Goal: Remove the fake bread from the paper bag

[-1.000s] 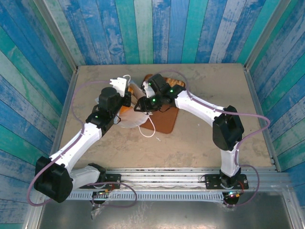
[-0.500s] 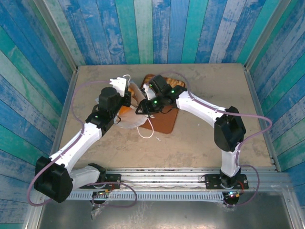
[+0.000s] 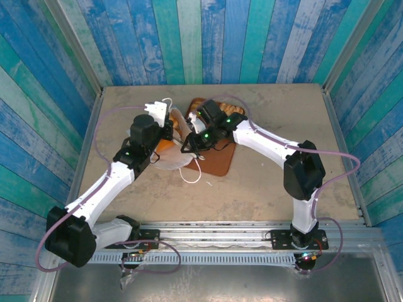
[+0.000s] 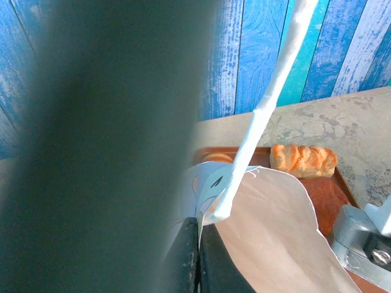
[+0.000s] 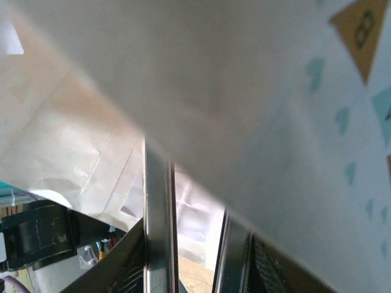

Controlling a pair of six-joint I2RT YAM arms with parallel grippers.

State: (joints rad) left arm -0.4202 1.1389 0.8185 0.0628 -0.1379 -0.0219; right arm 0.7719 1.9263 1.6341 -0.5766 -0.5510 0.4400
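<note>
Glossy toy bread looks light, rigid & slick, so pinch across a loaf's middle, not the rounded ends. The thin white paper bag [image 3: 171,160] is floppy & creases easily, so it's best held by the rim. It lies tipped over, mouth toward the flat brown tray [image 3: 221,160]. 1 golden-tan ridged toy loaf [image 4: 303,159] & other toy bread sit on that tray; bread inside the bag is visible. Left gripper [image 4: 197,253], arm stretched fwd, is clamped on the bag's rim beside the white cord handle [image 4: 269,104]. Right gripper [image 5: 195,244], elbow bent, wrist angled left, is in the bag mouth w/ fingers apart, nothing between them.
</note>
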